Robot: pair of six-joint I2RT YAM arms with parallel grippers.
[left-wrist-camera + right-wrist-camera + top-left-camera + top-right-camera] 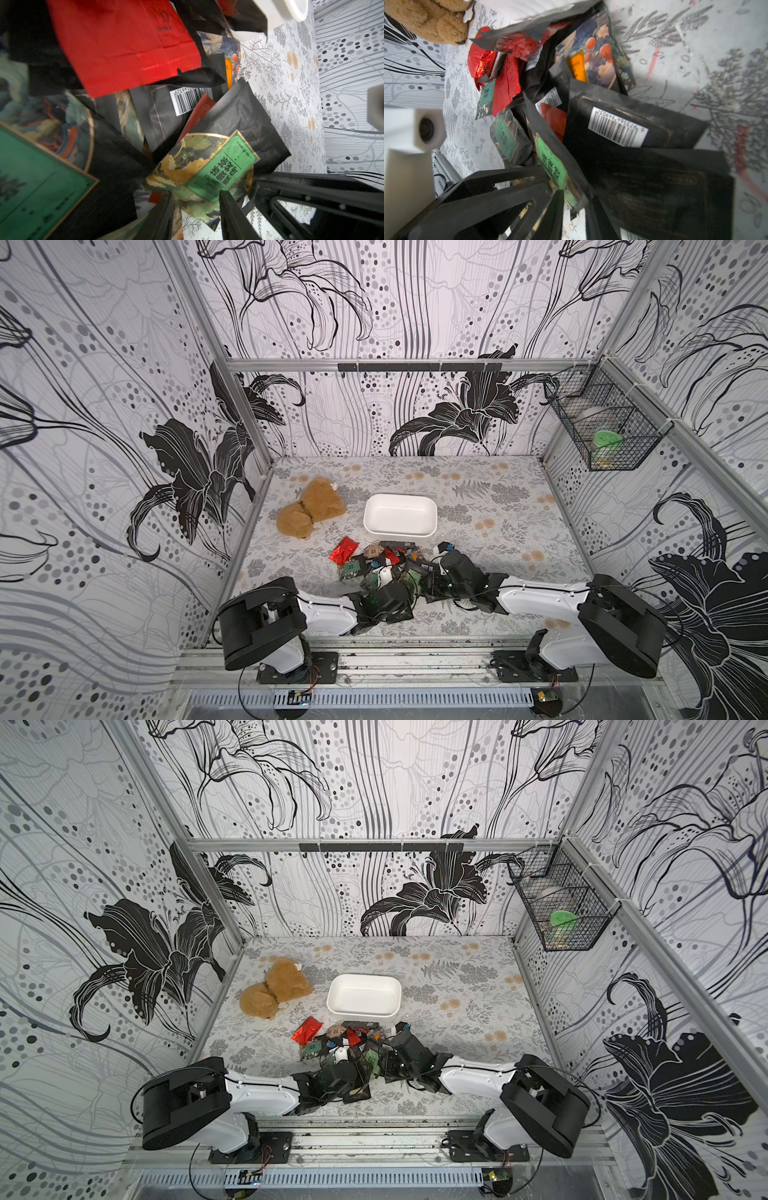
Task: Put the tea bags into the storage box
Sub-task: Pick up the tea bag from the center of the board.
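The tea bags [374, 562] lie heaped on the table just in front of the white storage box [400, 514], which holds nothing; both show in both top views. Both arms reach into the near side of the heap. My left gripper [197, 200] is partly shut, and the corner of a green-labelled tea bag [218, 172] lies between its fingertips. My right gripper [576, 204] is closing on the edge of the same green-labelled black tea bag [550, 162], which stands up on its edge. A black tea bag with a barcode [616, 128] lies beside it.
A brown plush toy [311, 508] lies left of the box. A crumpled red sachet [344, 554] sits at the heap's left edge. A black wire basket [602, 423] hangs on the right wall. The two grippers stand close side by side.
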